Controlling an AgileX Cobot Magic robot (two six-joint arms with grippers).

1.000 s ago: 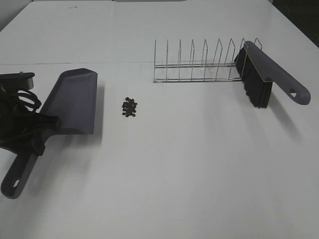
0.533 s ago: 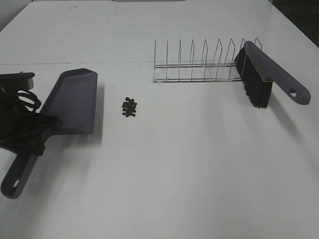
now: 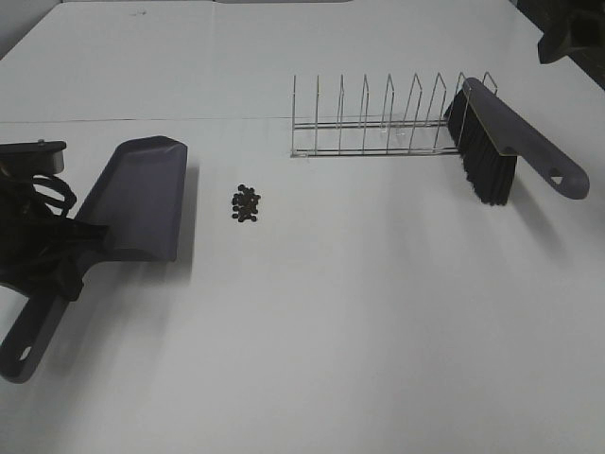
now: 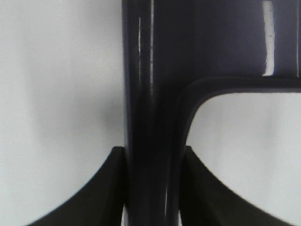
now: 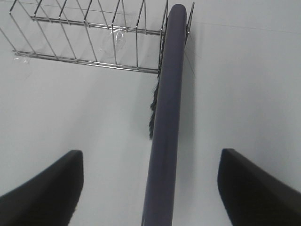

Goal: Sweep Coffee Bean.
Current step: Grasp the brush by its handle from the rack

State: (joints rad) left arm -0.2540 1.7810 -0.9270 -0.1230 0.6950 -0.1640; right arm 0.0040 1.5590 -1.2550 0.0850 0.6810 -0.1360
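A small heap of coffee beans [image 3: 247,203] lies on the white table [image 3: 312,331], left of centre. The grey dustpan [image 3: 142,194] sits to their left with its open lip facing them. My left gripper [image 3: 64,253] is shut on the dustpan's handle [image 4: 150,117], which runs between the two dark fingers [image 4: 110,193]. The grey brush [image 3: 501,132] with black bristles leans on the right end of the wire rack [image 3: 378,118]. My right gripper [image 5: 150,188] hangs open above the brush handle [image 5: 167,113], with a finger on each side and clear of it. It shows at the top right corner [image 3: 570,38] of the high view.
The wire rack [image 5: 89,33] with several upright dividers stands at the back, right of centre. A seam in the table [image 3: 142,120] runs across behind the dustpan. Black cables [image 3: 43,194] bunch on the left arm.
My right gripper has come into the high view at the top right. The dustpan has shifted slightly in my left gripper's hold. Beans and brush have not moved.
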